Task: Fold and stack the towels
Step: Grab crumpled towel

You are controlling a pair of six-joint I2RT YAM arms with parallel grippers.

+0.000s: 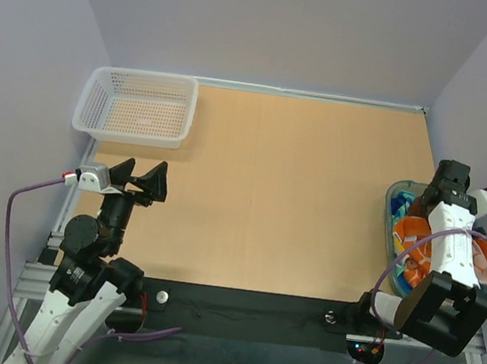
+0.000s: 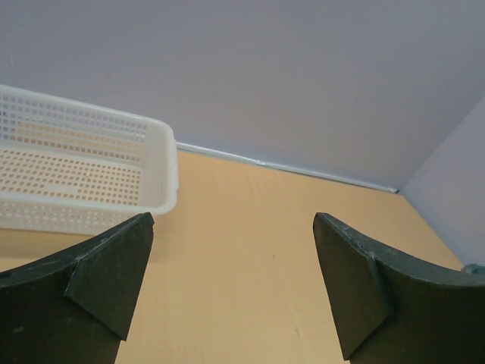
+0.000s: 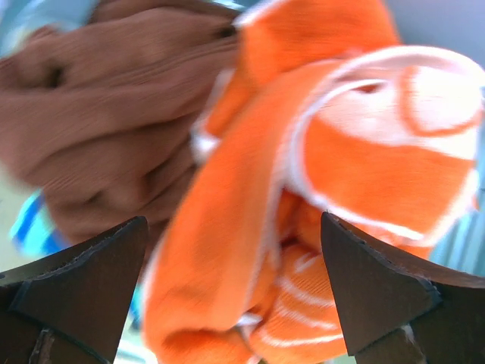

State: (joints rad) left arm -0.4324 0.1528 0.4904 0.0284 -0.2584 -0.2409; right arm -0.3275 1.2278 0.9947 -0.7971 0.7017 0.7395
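Our left gripper (image 1: 140,179) hovers with jaws spread wide and nothing between them. It sits near the white basket (image 1: 137,105), we judge to keep off the middle of the table (image 1: 286,197), where folding belongs. On the right, our right gripper (image 3: 235,227) hangs over the tub (image 1: 393,206) with its jaws apart, straddling the crumpled orange towel (image 3: 364,152) beside the brown towel (image 3: 114,114), apparently lined up to pluck it out.
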